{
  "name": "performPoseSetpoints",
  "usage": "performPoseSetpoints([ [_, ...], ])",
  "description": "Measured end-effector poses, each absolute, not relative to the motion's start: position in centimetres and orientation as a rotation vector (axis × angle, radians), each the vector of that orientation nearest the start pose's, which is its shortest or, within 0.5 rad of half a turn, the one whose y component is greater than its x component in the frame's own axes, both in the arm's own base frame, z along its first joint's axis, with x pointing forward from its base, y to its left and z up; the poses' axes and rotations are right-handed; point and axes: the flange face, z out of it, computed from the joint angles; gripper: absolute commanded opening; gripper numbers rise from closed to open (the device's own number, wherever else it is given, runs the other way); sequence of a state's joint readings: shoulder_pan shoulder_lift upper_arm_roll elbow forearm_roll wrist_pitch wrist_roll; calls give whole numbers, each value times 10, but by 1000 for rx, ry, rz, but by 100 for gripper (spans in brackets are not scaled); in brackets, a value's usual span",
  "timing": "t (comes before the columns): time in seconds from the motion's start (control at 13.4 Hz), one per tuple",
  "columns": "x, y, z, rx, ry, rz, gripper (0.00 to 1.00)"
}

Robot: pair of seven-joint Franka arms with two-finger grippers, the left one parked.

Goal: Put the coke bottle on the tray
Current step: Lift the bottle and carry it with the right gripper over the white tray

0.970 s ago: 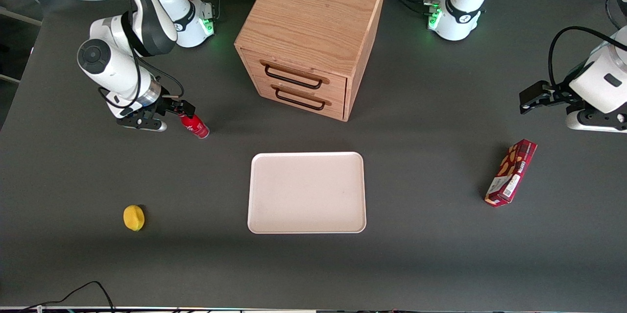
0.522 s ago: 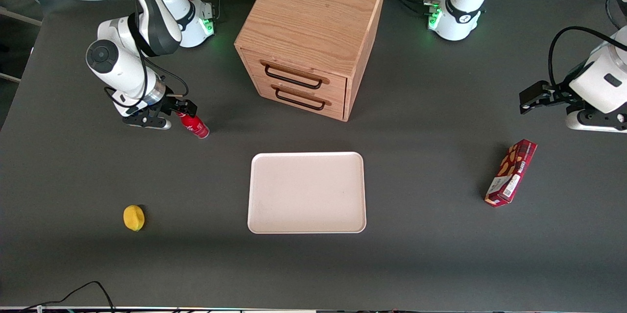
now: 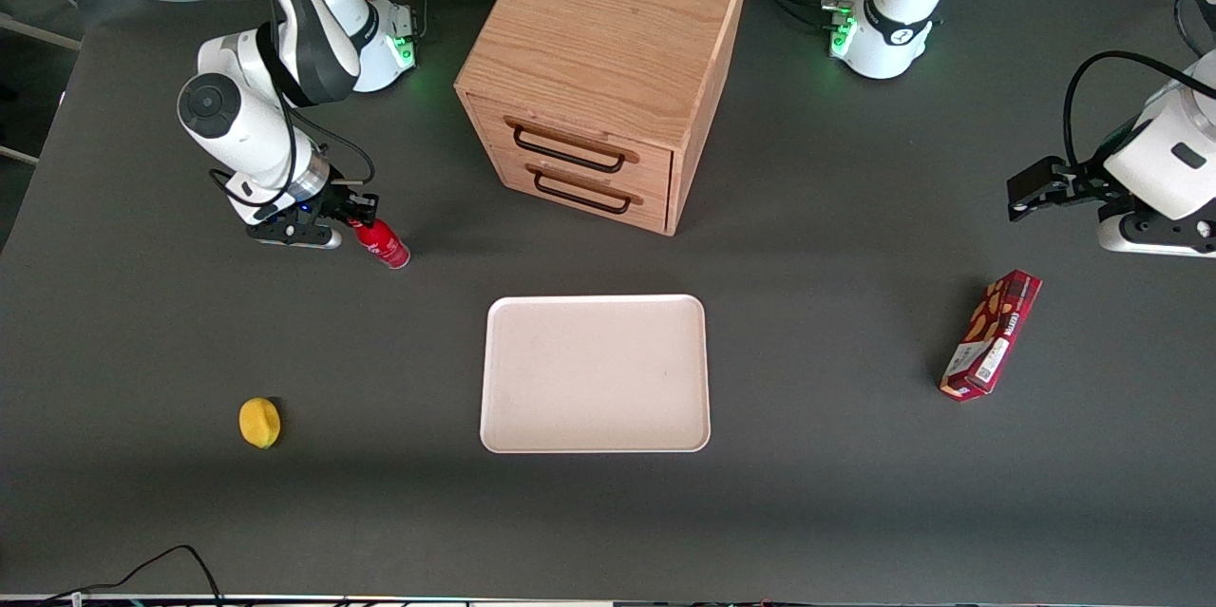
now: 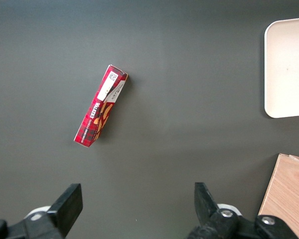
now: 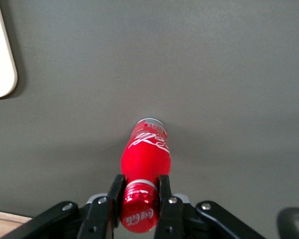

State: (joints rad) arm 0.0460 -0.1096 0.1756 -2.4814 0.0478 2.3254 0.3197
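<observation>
The right arm's gripper (image 3: 359, 217) has edged in and now pinches the coke bottle (image 5: 144, 157) at its neck (the tray (image 3: 595, 372) sits well apart), so lifting looks imminent.

Red coke bottle (image 3: 384, 243) claw-gripped (image 5: 139, 191); cream tray (image 3: 596, 372) apart.

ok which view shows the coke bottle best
The right wrist view: the coke bottle shows close up with its lettering, and the gripper has its fingers against the capped neck. The front view shows it small, between the working arm and the tray. The left wrist view does not show it.
</observation>
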Motion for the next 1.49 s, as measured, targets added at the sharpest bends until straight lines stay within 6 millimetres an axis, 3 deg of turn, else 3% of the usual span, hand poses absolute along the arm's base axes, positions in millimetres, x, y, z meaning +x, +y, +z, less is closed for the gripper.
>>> performPoseSetpoints([
  [0.15,454,104,355,-3138,198,105,0],
  [0.45,485,111,492,-3141,148,122,0],
  [0.6,501,116,548,-3136,133,98,0],
  [0.75,532,125,583,-3119,129,109,0],
  [0.82,553,135,591,-3107,149,123,0],
  [0.9,574,150,588,-3091,195,147,0],
  [1.04,618,187,557,-3063,311,208,0],
  [1.27,675,242,473,-3027,515,229,0],
  [1.49,710,272,406,-2981,669,97,0],
])
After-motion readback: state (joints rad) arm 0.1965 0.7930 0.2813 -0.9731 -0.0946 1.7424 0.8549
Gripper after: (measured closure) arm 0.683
